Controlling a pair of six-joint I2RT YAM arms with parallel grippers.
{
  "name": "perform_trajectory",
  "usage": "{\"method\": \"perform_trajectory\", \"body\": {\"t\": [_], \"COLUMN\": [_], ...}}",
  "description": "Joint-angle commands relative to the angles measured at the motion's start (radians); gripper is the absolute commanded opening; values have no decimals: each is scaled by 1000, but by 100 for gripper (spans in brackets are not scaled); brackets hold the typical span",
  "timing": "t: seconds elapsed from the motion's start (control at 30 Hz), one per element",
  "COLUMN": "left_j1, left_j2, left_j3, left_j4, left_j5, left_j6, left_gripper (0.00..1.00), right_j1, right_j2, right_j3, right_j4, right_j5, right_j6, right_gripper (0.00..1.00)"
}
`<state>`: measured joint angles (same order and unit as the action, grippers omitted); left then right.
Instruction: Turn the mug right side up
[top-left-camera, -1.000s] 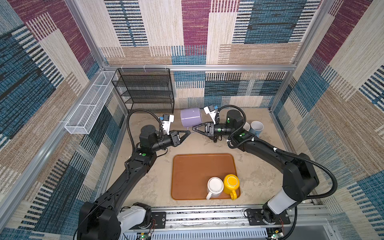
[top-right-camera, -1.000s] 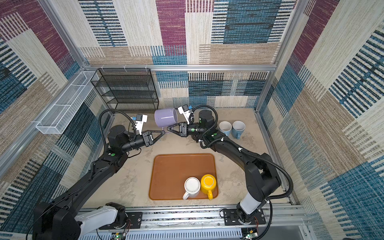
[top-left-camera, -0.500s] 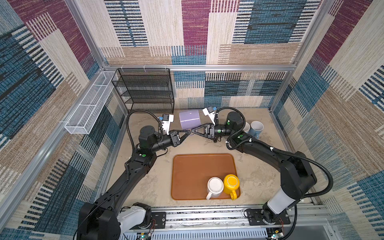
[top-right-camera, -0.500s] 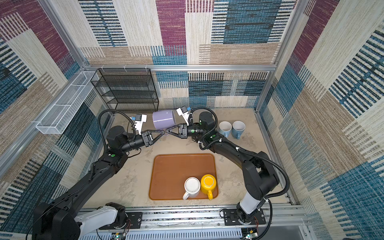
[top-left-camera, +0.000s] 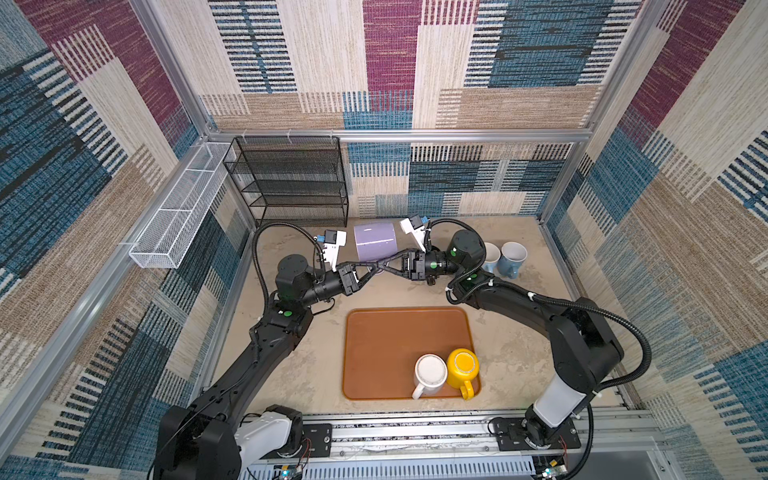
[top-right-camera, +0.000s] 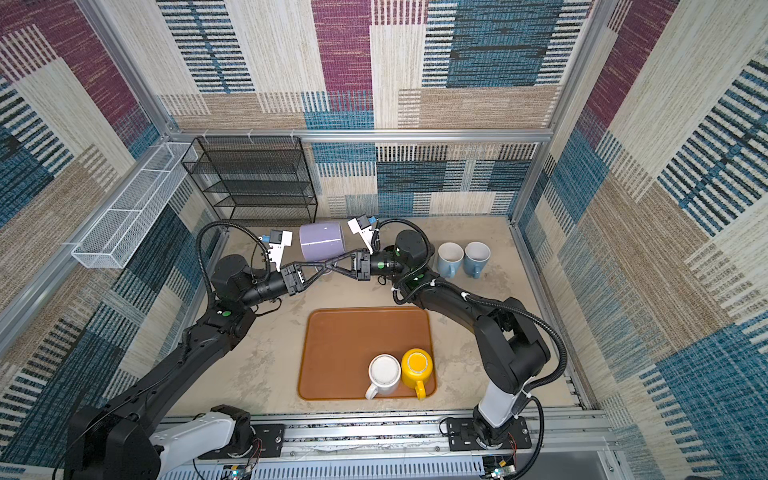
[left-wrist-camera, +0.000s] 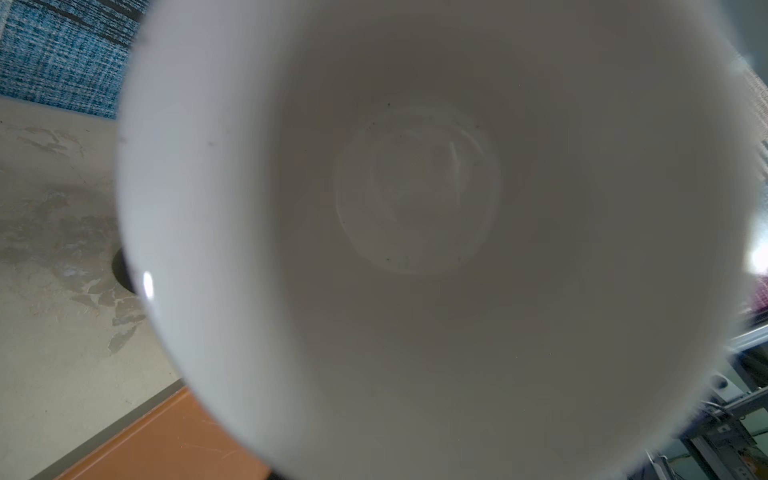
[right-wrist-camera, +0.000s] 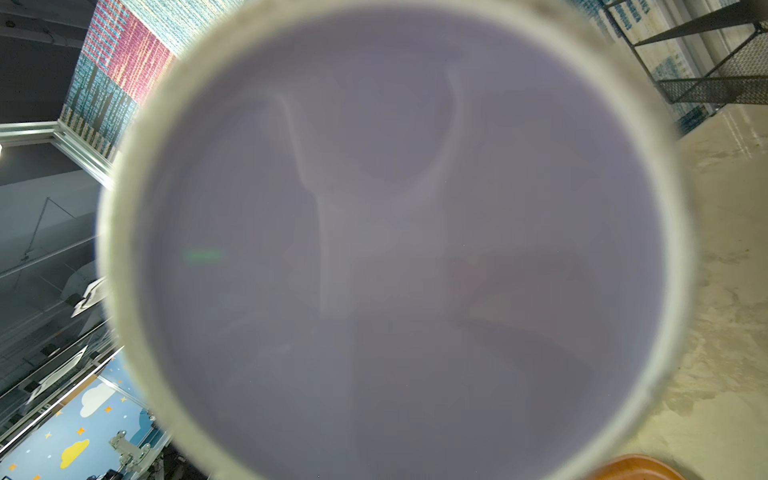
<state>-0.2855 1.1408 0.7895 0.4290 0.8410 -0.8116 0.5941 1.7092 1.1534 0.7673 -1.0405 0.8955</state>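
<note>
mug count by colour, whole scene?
lavender mug: 1
blue mugs: 2
white mug: 1
yellow mug: 1
total: 5

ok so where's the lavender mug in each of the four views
In a top view: lavender mug at back centre, on its side, just right of the black rack.
In a top view: same spot, beside the rack.
Left wrist: fills the frame, white inside facing the camera.
Right wrist: fills the frame, lilac base facing the camera.
Shared landmark: the brown tray.
</note>
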Motion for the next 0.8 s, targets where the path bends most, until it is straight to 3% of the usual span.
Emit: {"method": "perform_trajectory", "body": {"t": [0.0,0.2,0.33,0.6,0.77], "left_j1": [-1,1,0,2,2], "left_j2": [-4,-8,-8,-13,-15], "left_j3": [-2,-9,-13,-20,-16], "left_j4": [116,126,136,169,169], "left_j5": [-4,-10,-8,-4,1], "left_j6": [-14,-17,-23,-32,-25], "left_gripper": [18,10,0,0,0], "right_j1": [16,27,32,30,17], "right_j2": [14,32,43,46,40], "right_j3": [0,-10,-9,4,1], "right_j4": [108,151,159,133,111], "right_j5": [-71,-80,-88,-80,-72], "right_j6": [56,94,102,93,77], "right_gripper": [0,0,0,0,19]}}
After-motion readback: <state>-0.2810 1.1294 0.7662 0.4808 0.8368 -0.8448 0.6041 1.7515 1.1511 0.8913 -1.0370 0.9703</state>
